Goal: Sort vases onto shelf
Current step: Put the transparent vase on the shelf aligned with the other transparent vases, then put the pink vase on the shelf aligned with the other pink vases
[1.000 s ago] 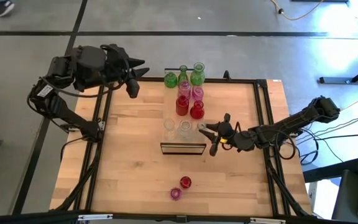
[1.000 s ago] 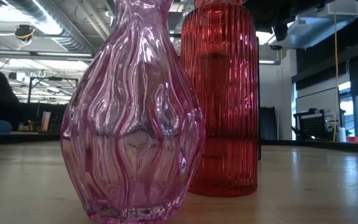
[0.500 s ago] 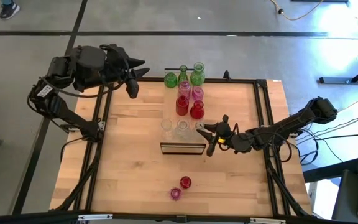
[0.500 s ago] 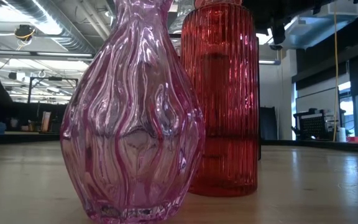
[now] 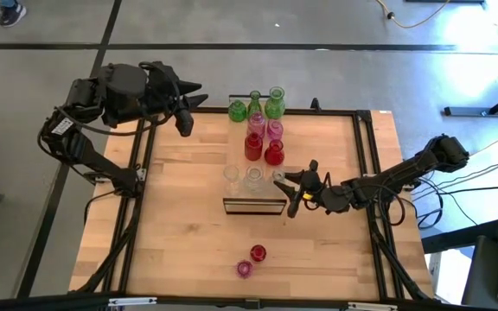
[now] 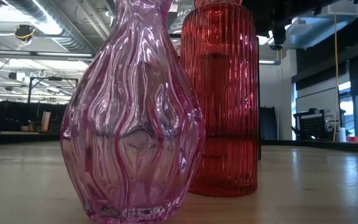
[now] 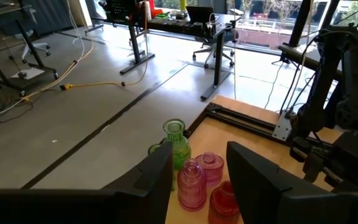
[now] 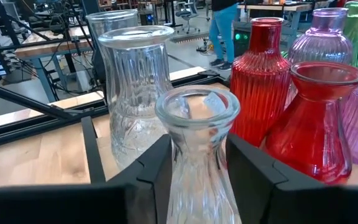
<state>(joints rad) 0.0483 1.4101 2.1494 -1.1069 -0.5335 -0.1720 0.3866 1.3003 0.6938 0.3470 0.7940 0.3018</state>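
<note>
A grey concrete floor is surrounding the wooden table (image 5: 188,216), and the shelf (image 5: 255,206) is lying near the table's middle, serving here as the landmark. The right gripper (image 5: 289,191) is sitting just beside the shelf's right side, its fingers (image 8: 253,171) standing on either side of the nearest clear vase (image 8: 197,155) — whether they are pressing the glass or standing just off it I cannot tell. Two more clear vases (image 8: 134,87) are standing in a row with it, at the near end of the shelf. Behind those, farther along the shelf, two red vases (image 5: 264,151) are standing side by side, then two pink ones (image 5: 264,126), then three green vases (image 5: 258,106) at the table's far edge. On the near side of the shelf, well apart from it, a lone red vase (image 5: 258,253) and a lone pink vase (image 5: 245,269) are standing close together; the low view is filled by that pair, the pink one (image 6: 132,118) in front of the ribbed red one (image 6: 221,99). The right arm is reaching in from the table's right side. The left gripper (image 5: 190,111) is hanging over the table's far left corner, well away from the shelf, its fingers (image 7: 263,180) parted and holding nothing.
</note>
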